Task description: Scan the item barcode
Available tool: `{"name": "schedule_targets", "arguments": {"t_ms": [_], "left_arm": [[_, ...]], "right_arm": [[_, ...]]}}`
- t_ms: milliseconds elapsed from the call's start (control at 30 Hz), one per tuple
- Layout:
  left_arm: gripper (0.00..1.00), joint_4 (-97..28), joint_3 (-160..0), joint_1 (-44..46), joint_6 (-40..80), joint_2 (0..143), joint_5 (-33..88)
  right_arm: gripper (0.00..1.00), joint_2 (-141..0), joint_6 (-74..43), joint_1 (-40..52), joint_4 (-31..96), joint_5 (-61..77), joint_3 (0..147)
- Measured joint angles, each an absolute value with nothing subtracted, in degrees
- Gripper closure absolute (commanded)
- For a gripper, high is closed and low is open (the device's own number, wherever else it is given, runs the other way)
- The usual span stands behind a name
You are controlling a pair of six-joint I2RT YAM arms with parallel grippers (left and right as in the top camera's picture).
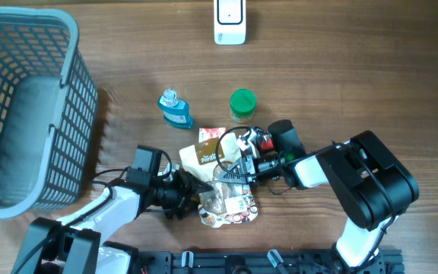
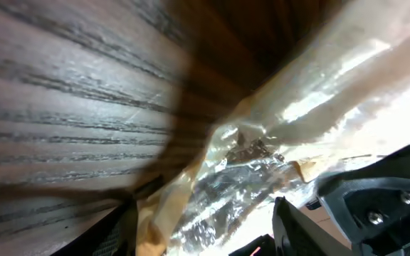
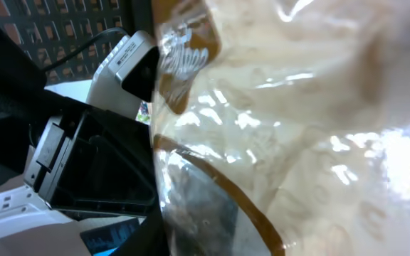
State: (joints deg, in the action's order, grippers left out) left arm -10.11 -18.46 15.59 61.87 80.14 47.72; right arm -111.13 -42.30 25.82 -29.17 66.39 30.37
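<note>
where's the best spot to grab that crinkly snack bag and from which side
Probably a thin outer edge, not the crumpled middle. The snack bag lies slack on the table, so jaws coming in low from the side can pinch the film; its left edge faces the left gripper, its right edge the right gripper.

The snack bag (image 2: 319, 107), between the left pincer's open fingers, is seen as glossy, crinkled plastic film; the bench (image 2: 62, 92) beneath it is finished in matt, grained wood.
</note>
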Motion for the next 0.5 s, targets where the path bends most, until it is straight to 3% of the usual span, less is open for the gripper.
{"name": "schedule_targets", "arguments": {"t_ms": [200,367,500], "left_arm": [[0.4,-10.1,-18.5,15.6,61.9,80.1,47.9],[0.38,-10.1,-18.5,15.6,61.9,80.1,48.1],[0.3,-10.2,-18.5,15.6,62.1,80.1,48.5]], "right_arm": [[0.89,-111.2,-41.9,25.8,-30.5,66.4,30.4],[0.91,-111.2,-41.7,25.8,-30.9,66.4,30.4],[0.93,-111.2,-41.7,25.2,-32.0,66.7,30.4]]}}
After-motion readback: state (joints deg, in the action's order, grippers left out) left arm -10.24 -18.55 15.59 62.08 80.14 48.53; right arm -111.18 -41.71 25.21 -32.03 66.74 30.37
